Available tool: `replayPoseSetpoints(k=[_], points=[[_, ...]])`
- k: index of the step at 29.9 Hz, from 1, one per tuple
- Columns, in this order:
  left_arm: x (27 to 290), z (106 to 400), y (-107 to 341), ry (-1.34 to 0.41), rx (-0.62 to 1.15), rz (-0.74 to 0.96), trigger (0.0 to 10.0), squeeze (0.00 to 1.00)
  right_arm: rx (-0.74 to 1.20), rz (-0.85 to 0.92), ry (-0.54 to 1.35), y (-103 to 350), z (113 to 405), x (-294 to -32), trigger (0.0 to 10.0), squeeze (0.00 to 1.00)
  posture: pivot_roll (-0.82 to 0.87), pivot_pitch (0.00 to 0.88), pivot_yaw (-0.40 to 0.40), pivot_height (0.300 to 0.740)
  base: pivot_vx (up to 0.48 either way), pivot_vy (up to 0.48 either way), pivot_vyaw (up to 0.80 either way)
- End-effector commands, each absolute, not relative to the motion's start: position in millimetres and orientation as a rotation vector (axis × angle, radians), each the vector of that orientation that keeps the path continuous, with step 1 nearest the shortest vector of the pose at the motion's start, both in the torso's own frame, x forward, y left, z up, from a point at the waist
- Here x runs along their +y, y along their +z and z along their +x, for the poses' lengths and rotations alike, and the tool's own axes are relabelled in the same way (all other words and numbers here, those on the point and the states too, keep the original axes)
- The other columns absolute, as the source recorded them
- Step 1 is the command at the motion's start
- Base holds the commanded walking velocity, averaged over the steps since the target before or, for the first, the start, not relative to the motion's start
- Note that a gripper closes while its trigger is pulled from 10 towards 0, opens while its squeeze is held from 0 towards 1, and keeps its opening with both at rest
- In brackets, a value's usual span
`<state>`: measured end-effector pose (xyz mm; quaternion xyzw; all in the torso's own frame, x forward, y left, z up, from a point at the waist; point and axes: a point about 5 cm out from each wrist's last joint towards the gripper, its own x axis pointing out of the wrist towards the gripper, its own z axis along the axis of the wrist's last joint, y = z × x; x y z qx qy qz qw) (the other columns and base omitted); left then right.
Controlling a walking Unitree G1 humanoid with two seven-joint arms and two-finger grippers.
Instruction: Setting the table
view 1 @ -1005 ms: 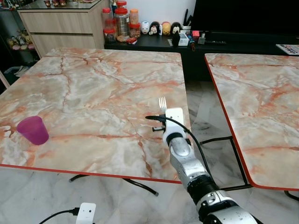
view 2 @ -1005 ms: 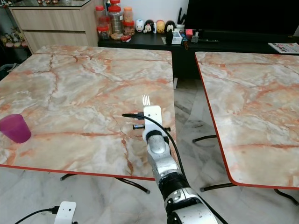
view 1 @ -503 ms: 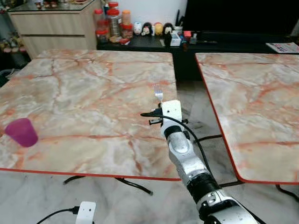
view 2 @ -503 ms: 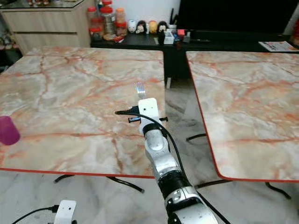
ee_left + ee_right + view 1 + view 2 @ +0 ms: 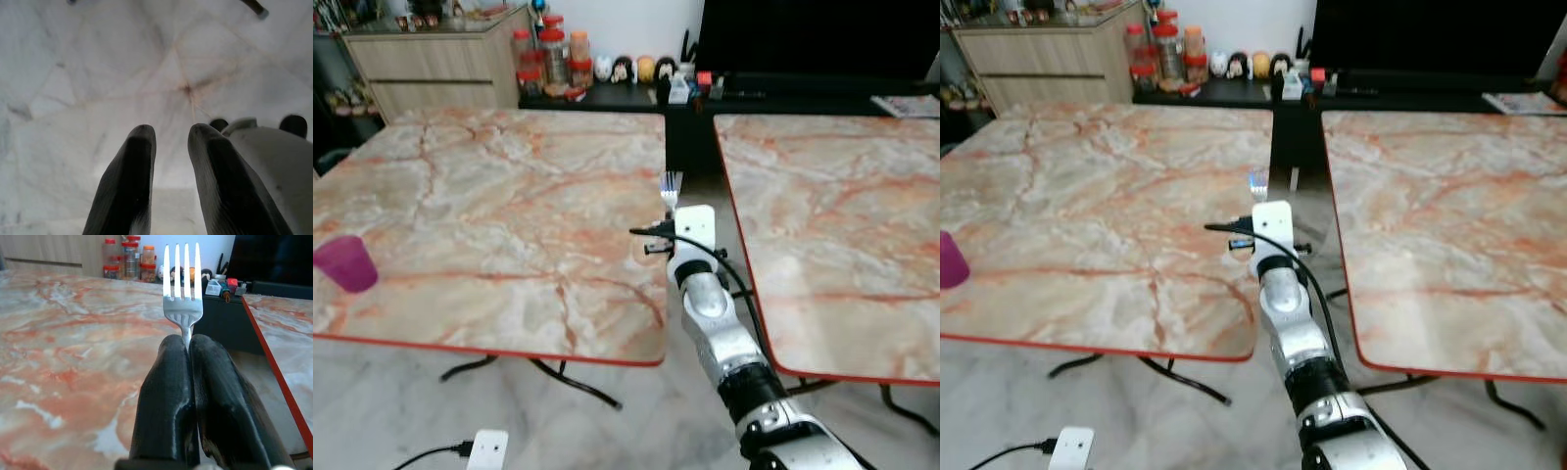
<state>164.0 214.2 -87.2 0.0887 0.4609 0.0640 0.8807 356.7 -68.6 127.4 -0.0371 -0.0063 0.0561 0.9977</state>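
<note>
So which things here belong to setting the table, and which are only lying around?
For the job:
- fork, clamped level in the right gripper
- purple cup, on the left marble table
- right marble table

Just lying about:
- jars and small figurines on the dark sideboard

Home living/dining room. Two marble-look tables with red edges (image 5: 489,196) (image 5: 832,215) stand side by side on a pale marble tile floor (image 5: 391,401). Behind them a low black TV console (image 5: 607,96) carries a big dark TV screen (image 5: 813,39), little figurines (image 5: 626,69) and red-lidded food jars (image 5: 553,61). A wood-front drawer cabinet (image 5: 431,64) sits at the far left.
</note>
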Motion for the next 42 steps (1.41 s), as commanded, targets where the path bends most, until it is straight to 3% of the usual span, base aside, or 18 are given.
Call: replayPoseSetpoints(k=[1,42], points=[[219.0,160.6,-87.7,0.151,0.968,0.193,10.0,0.0,-0.04,-0.073,0.128,137.6,359.4,-62.7,10.0,0.0,-0.02,0.0,-0.001,0.727,0.0,-0.401,0.0],[215.9,159.0,-88.9,0.14,0.972,0.186,10.0,0.0,-0.055,-0.104,0.084,144.9,366.2,-77.1,10.0,0.0,-0.04,0.0,0.013,0.727,0.0,-0.405,0.0]])
